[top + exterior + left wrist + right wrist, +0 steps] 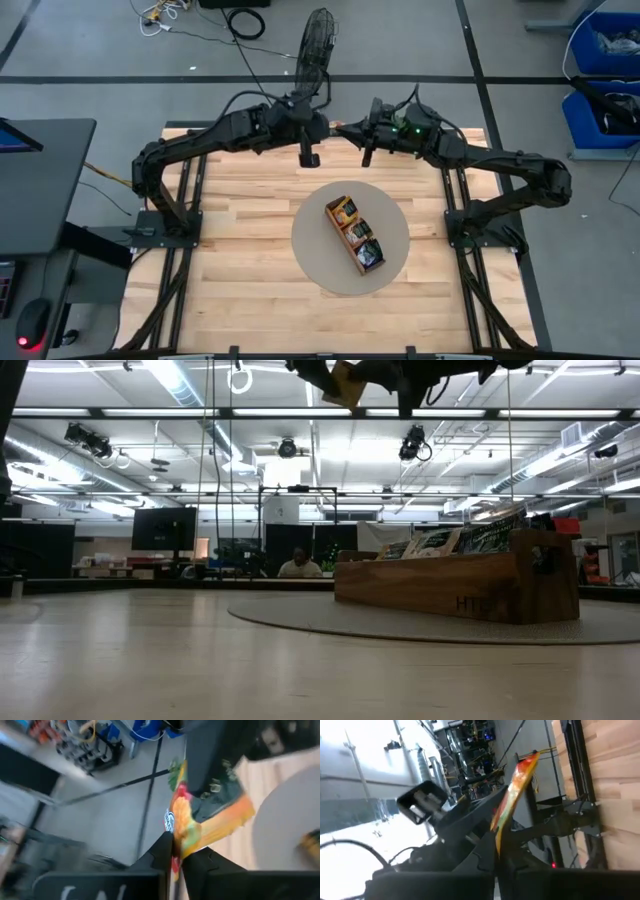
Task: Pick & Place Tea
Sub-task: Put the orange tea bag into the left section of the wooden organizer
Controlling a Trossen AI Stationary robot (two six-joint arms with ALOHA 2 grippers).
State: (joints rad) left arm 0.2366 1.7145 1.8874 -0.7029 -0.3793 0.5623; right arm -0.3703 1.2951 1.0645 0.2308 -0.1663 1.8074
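Both grippers, left [175, 852] and right [496, 851], are clamped on one orange sachet [187, 822] held edge-on between them (high above the table's far edge), with the tray [354, 234] lying toward the near side, nearer neither arm.

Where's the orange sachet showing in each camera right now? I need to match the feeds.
High view: orange sachet above the table's far edge, centre.
Low view: top edge, just right of centre.
Left wrist view: centre, pinched in the left pincer.
Right wrist view: centre, pinched in the right pincer.
Shared landmark: the wooden table.
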